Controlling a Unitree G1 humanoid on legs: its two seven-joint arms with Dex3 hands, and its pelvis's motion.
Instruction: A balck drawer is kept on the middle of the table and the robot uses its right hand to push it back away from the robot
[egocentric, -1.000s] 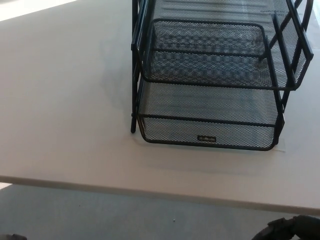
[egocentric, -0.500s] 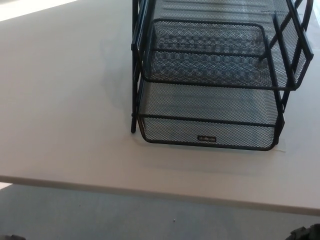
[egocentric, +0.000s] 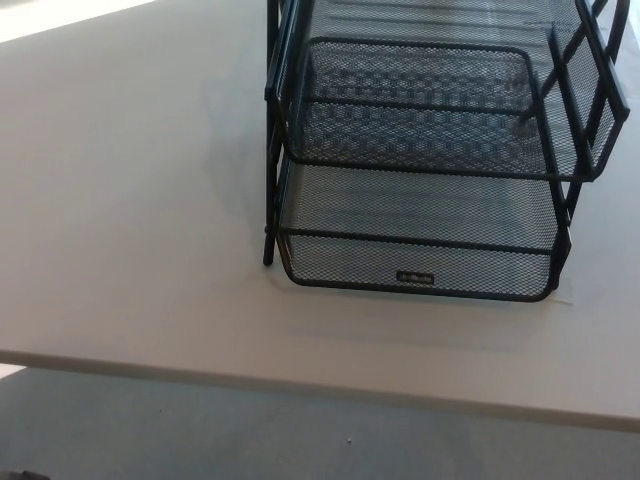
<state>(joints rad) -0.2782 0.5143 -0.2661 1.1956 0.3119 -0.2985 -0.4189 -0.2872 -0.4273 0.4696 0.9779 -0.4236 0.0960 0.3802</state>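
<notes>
Comparing with the earlier frames: the dark right hand seen at the lower right corner has left the head view, so only the tip of the left hand shows, at the lower left corner, and whether either is released or clenched cannot be told. With only the tip of the left hand visible, positions cannot be given relative to it. The black drawer (egocentric: 420, 255), a stacked wire-mesh tray unit, has not moved. It stands on the pale bench (egocentric: 130, 220), toward the right of the frame. Its lowest tray sticks out nearest the bench's front edge and carries a small label plate (egocentric: 416, 277).
</notes>
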